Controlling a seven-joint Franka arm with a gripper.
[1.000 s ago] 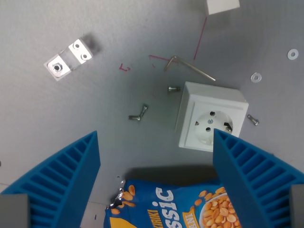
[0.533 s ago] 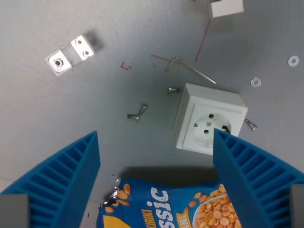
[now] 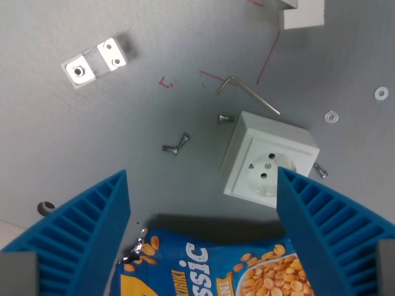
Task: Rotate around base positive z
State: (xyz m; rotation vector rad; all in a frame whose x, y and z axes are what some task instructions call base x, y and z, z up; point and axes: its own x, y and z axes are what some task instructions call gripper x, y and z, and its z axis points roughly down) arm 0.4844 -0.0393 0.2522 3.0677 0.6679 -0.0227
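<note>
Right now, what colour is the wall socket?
White, the socket shows clearly in the wrist view.

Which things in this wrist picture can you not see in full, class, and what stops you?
- Peanut bag: wrist view; cut off by the bottom edge, sides behind the blue claw fingers.
- White socket: wrist view; lower corner hidden by the right-hand finger.
- White block: cut off by the top edge.
- Small dark thing at the left: too small to name.
- Claw: only the fingers show.

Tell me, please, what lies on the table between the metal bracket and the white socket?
In the wrist view, between the metal bracket and the white socket lie a red mark and a pair of small screws; a third screw lies just left of the socket, with a hex key and a red line just above.
</note>
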